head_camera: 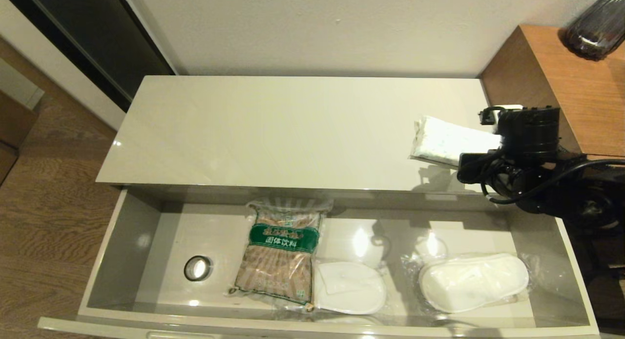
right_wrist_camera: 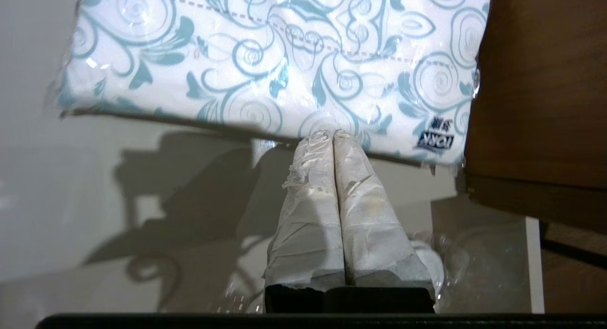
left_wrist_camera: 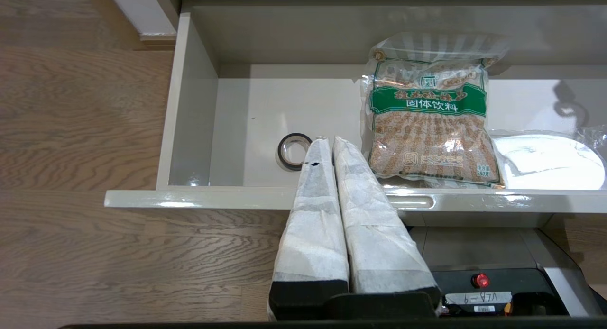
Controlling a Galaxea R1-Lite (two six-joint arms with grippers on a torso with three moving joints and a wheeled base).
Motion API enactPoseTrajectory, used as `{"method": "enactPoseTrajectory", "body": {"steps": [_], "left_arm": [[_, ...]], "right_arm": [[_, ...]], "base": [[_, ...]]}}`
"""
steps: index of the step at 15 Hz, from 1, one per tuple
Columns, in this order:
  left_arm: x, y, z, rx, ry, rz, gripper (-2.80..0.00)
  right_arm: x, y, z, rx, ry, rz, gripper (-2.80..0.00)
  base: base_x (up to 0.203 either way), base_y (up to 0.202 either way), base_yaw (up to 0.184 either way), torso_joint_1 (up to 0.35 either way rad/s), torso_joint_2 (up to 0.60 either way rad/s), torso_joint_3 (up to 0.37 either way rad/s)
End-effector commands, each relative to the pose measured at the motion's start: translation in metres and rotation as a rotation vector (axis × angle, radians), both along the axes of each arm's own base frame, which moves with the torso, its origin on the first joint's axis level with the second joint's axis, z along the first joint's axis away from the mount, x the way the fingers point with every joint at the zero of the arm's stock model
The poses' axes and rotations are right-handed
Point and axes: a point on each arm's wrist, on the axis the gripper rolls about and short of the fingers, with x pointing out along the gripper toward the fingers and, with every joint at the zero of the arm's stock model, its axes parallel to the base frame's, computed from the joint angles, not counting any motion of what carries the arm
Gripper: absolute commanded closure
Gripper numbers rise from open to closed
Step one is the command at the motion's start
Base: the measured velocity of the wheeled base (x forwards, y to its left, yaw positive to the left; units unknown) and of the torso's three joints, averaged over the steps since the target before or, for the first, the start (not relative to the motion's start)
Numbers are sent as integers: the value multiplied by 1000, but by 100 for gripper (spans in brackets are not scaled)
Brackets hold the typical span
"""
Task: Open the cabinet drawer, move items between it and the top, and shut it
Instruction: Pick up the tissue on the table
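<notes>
The cabinet drawer (head_camera: 97, 261) stands pulled open below the cream top (head_camera: 273, 129). Inside it lie two white slippers in clear plastic (head_camera: 473, 280) (head_camera: 351, 287). My right gripper (right_wrist_camera: 332, 135) is shut and empty at the near edge of the white tissue pack (right_wrist_camera: 265, 59) with blue swirls. The pack (head_camera: 451, 138) lies on the right end of the top, casting a shadow there, with my right arm (head_camera: 532, 148) behind it. My left gripper (left_wrist_camera: 327, 141) is shut and empty, in front of the drawer front (left_wrist_camera: 213, 198); the head view does not show it.
A brown packet with a green band (head_camera: 281, 253) and a small black tape roll (head_camera: 197, 268) also lie in the drawer. The taller orange-brown wooden surface (head_camera: 561, 75) stands right beside the pack, with a dark vase (head_camera: 598, 26) on it. Wooden floor lies to the left.
</notes>
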Motion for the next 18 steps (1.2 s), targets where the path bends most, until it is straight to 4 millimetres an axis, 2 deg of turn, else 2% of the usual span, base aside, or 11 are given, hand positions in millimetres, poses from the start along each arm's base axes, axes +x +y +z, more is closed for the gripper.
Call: {"method": "enactPoseTrajectory", "body": {"steps": [1, 2, 4, 9, 13, 18], "left_arm": [[0, 0, 0, 0, -1, 0, 0], [0, 0, 0, 0, -1, 0, 0], [0, 0, 0, 0, -1, 0, 0], [0, 0, 0, 0, 1, 0, 0], [0, 0, 0, 0, -1, 0, 0], [0, 0, 0, 0, -1, 0, 0]], "right_arm": [[15, 10, -21, -57, -33, -30, 0], [15, 11, -19, -60, -44, -40, -280], [15, 13, -17, -61, -53, -51, -280], [14, 12, -28, -77, -18, -52, -280], [16, 11, -26, -78, -59, -45, -280], [41, 3, -45, -169, -118, -67, -280]], "base": [[0, 0, 0, 0, 0, 0], [0, 0, 0, 0, 0, 0], [0, 0, 0, 0, 0, 0], [0, 0, 0, 0, 0, 0], [0, 0, 0, 0, 0, 0], [0, 0, 0, 0, 0, 0]]}}
